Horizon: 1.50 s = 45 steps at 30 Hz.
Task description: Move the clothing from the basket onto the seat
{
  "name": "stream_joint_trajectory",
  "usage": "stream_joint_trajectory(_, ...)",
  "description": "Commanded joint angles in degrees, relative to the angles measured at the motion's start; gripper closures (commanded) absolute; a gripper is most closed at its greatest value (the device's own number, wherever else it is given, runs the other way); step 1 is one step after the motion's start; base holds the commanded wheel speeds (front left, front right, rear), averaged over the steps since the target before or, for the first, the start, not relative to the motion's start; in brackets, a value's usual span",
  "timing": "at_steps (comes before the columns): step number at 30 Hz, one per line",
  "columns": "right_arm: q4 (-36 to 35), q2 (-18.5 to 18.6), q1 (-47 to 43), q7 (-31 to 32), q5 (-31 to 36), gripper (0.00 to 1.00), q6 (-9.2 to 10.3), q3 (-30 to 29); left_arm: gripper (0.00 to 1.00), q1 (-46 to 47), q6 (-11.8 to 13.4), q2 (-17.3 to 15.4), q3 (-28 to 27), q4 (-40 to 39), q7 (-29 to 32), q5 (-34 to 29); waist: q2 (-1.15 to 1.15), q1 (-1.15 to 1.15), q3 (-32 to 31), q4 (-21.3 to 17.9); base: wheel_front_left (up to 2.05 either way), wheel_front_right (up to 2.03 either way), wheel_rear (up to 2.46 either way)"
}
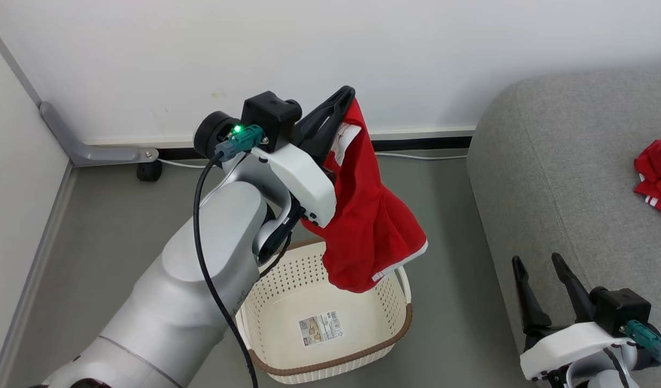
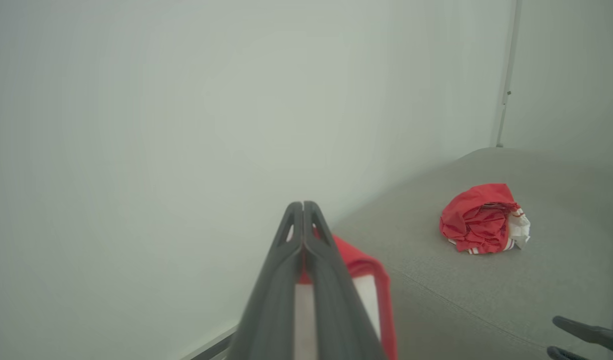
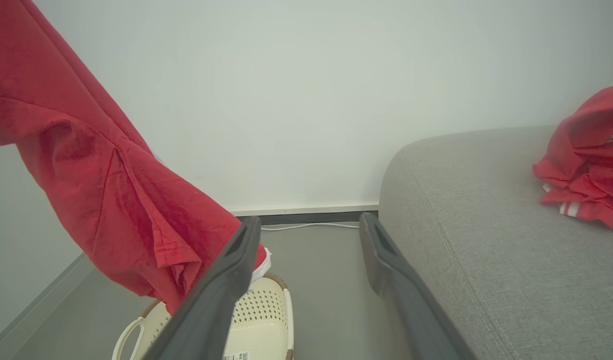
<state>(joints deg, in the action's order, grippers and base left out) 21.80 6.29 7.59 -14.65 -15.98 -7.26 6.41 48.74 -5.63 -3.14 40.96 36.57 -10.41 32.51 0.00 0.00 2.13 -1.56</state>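
My left gripper [image 1: 346,94] is shut on a red garment [image 1: 371,221] with white trim, which hangs from the fingertips over the cream basket [image 1: 400,323]. In the left wrist view the closed gripper [image 2: 303,207] pinches the same red and white cloth [image 2: 369,280]. A second crumpled red garment [image 1: 656,172] lies on the grey seat [image 1: 551,178], also seen in the left wrist view as a red bundle [image 2: 481,217] and in the right wrist view [image 3: 586,165]. My right gripper [image 1: 541,267] stands open and empty beside the seat's front edge. The right wrist view has the hanging garment [image 3: 111,190] at the left.
The basket holds nothing but the label sticker [image 1: 321,327] on its bottom. A white wall with a dark baseboard [image 1: 417,144] and a white cable runs behind. A grey rail with a black caster [image 1: 149,171] sits at the left corner. Grey floor [image 1: 120,226] surrounds the basket.
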Motion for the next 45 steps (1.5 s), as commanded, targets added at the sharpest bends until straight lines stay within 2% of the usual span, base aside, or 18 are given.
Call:
stream_joint_trajectory(1,-1.0,0.48,0.49,-0.35,0.68,0.0,-0.23,1.38,1.0,3.44,0.73,-1.41,-1.62,-1.96,0.31,-0.29,0.0,0.0,0.06,-0.03,0.0,0.0,0.0)
stream_joint_trajectory(7,-1.79,0.64,1.61,-0.35,1.23,0.0,-0.23,2.88,1.0,4.55,1.44,-1.52,-1.39,-4.88,1.74,-0.25,0.0,0.0,0.73,-0.05,0.0,0.0,0.0)
stream_joint_trajectory(16,-3.65,5.46,11.71,-0.35,0.95,0.0,-0.23,17.03,1.0,4.8,2.27,-1.18,-0.4,-7.14,2.4,-0.09,0.0,0.0,2.14,0.02,0.0,0.0,0.0)
stream_joint_trajectory(22,-1.23,8.62,19.91,-0.35,-0.84,0.0,-0.23,28.19,1.0,5.46,2.38,-0.82,0.35,-8.09,2.31,0.1,0.0,0.0,2.52,0.96,0.0,0.0,0.0)
stream_joint_trajectory(27,1.97,10.96,26.21,-0.35,-1.99,0.0,-0.23,35.2,1.0,5.81,2.44,-0.53,1.15,-8.86,2.16,0.3,0.0,0.0,2.83,1.96,0.0,0.0,0.0)
stream_joint_trajectory(35,6.33,13.64,33.13,-0.35,-3.62,0.0,-0.23,41.05,1.0,6.22,2.69,-0.17,2.77,-10.46,1.97,0.59,0.0,0.0,3.28,3.09,0.0,0.0,0.0)
stream_joint_trajectory(42,10.05,13.75,36.79,-0.35,-6.36,0.0,-0.23,46.83,1.0,6.68,2.92,0.01,4.01,-11.61,1.95,0.9,0.0,0.0,3.43,3.73,0.0,0.0,0.0)
stream_joint_trajectory(45,12.03,13.35,38.77,-0.35,-8.74,0.0,-0.23,51.2,1.0,6.91,2.97,0.08,4.95,-12.32,2.02,0.99,0.0,0.0,3.52,4.18,0.0,0.0,0.0)
